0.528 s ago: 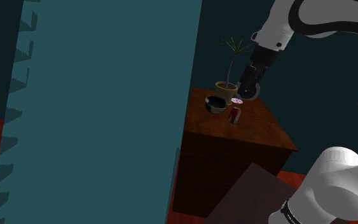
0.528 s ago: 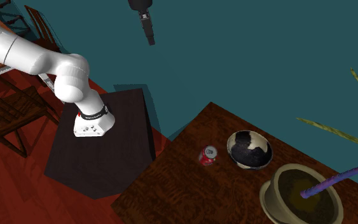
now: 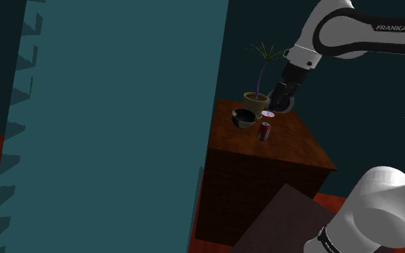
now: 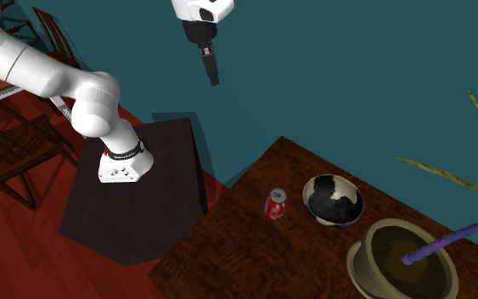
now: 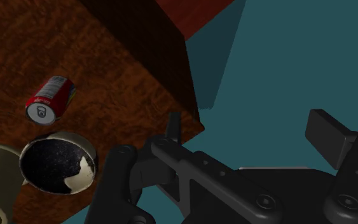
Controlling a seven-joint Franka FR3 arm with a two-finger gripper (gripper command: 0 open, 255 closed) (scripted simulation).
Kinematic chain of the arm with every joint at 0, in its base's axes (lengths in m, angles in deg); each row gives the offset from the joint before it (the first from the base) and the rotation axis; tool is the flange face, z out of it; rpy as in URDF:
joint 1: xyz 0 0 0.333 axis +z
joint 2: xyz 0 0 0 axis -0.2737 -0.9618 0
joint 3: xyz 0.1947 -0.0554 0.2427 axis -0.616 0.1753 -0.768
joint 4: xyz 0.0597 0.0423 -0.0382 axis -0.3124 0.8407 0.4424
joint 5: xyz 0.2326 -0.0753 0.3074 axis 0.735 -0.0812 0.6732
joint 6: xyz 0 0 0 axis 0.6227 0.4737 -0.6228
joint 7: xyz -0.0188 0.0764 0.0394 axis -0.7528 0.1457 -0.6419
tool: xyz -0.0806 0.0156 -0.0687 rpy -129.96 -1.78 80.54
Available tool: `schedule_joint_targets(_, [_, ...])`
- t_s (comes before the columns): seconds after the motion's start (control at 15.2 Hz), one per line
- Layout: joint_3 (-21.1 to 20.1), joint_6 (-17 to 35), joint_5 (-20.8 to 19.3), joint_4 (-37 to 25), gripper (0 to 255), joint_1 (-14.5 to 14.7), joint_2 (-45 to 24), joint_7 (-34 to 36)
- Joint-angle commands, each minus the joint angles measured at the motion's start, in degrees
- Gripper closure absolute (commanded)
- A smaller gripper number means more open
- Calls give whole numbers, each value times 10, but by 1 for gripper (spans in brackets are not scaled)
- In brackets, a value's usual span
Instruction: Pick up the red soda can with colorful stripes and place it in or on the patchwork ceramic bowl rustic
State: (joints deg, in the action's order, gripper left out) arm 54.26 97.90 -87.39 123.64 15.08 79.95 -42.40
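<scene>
The red soda can [image 3: 265, 131] [image 4: 276, 204] [image 5: 50, 99] stands on the dark wooden cabinet top [image 3: 298, 144] [image 4: 228, 255]. Close beside it sits the bowl [image 3: 244, 118] [image 4: 333, 200] [image 5: 56, 164], dark inside with pale patches, and nothing lies in it. My black gripper [image 3: 272, 106] [image 4: 214, 75] [image 5: 248, 121] hangs well above the cabinet, off to the stand's side of the can. In the wrist view its fingers stand apart with nothing between them.
A potted plant in a beige pot [image 3: 257, 97] [image 4: 398, 255] stands behind the bowl, with long leaves spreading over that end. A teal wall panel [image 3: 121, 108] rises at the shoulder view's left. Wooden chairs [image 4: 8, 144] stand beyond the dark stand [image 4: 135, 204].
The gripper has come lower and nearer the cabinet in the second exterior view. The can and the bowl have hardly shifted.
</scene>
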Motion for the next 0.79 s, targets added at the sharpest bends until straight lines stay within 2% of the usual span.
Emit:
schedule_joint_targets(0.0, [21, 30, -7, 13, 0, -6, -13, -21])
schedule_joint_targets(0.4, [91, 112, -17, 22, 0, -18, -76, -87])
schedule_joint_targets(0.73, [154, 178, -5, 10, 0, -18, -149, -151])
